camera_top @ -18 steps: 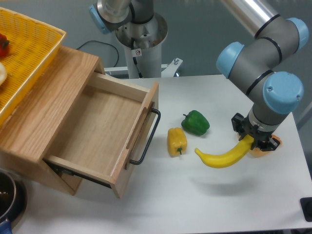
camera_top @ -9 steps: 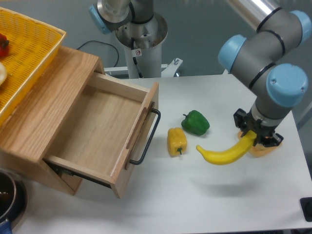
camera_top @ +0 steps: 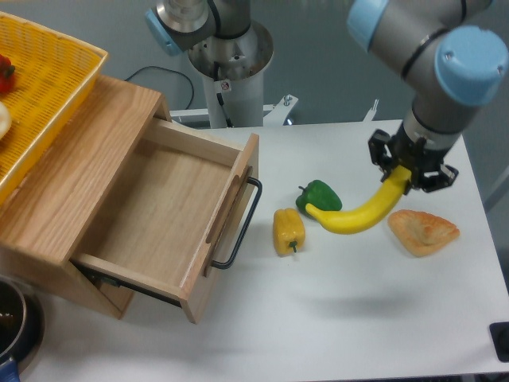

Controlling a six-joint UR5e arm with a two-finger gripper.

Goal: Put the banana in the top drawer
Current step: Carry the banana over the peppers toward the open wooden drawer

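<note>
The long, curved, glossy yellow banana [camera_top: 359, 215] hangs right of centre, pinched at its upper end by your black two-finger gripper [camera_top: 407, 169] (clear of the green pepper [camera_top: 320, 196]), presumably for carrying left to the open light-wood top drawer [camera_top: 171, 207].

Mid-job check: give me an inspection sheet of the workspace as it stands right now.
Surface: white table, top in view.
Job's things: banana held by one end, off the table, free end in front of the green pepper; top drawer pulled open, nothing seen inside.
Clutter: yellow pepper and the green pepper near the drawer handle; flat pastry on the table's right side; yellow basket on the cabinet.
End effector: gripper shut on the banana.
Cables: black cable behind the cabinet.
Surroundings: robot base at the back; dark pot at bottom left.
</note>
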